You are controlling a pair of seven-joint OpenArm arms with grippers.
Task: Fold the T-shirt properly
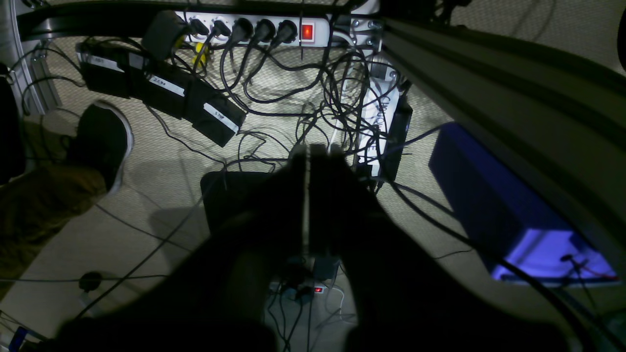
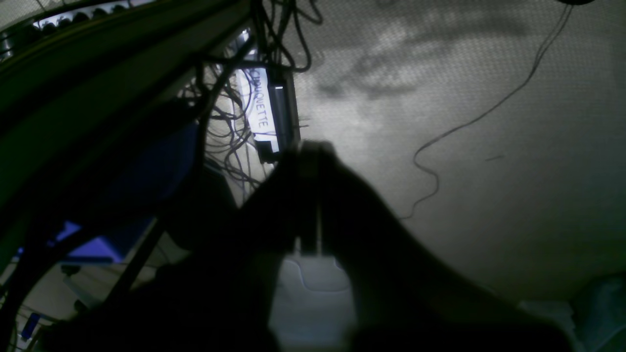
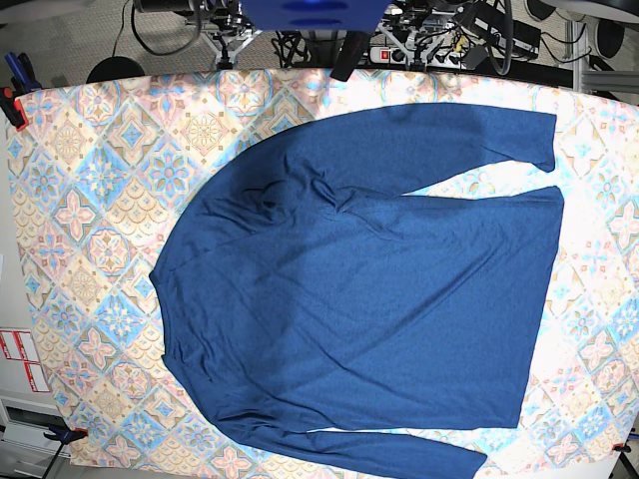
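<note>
The T-shirt point(image 3: 369, 289) is a plain navy long-sleeved shirt lying spread flat on the patterned tablecloth point(image 3: 90, 170) in the base view. Its collar points left and its hem points right. One sleeve point(image 3: 469, 135) runs along the top and the other point(image 3: 399, 454) along the bottom edge. Both grippers show at the top of the base view. My left gripper point(image 1: 309, 159) is a dark silhouette in the left wrist view, its fingers pressed together, hanging over the floor. My right gripper point(image 2: 309, 151) looks the same in the right wrist view, shut and empty. The shirt is in neither wrist view.
Below the left gripper are a power strip point(image 1: 254, 29), tangled cables point(image 1: 342, 98), black power bricks point(image 1: 166, 93), a shoe point(image 1: 105, 142) and a blue box point(image 1: 489, 205). A table frame rail point(image 1: 513, 98) crosses the upper right. A black clamp point(image 3: 12, 100) grips the cloth's left edge.
</note>
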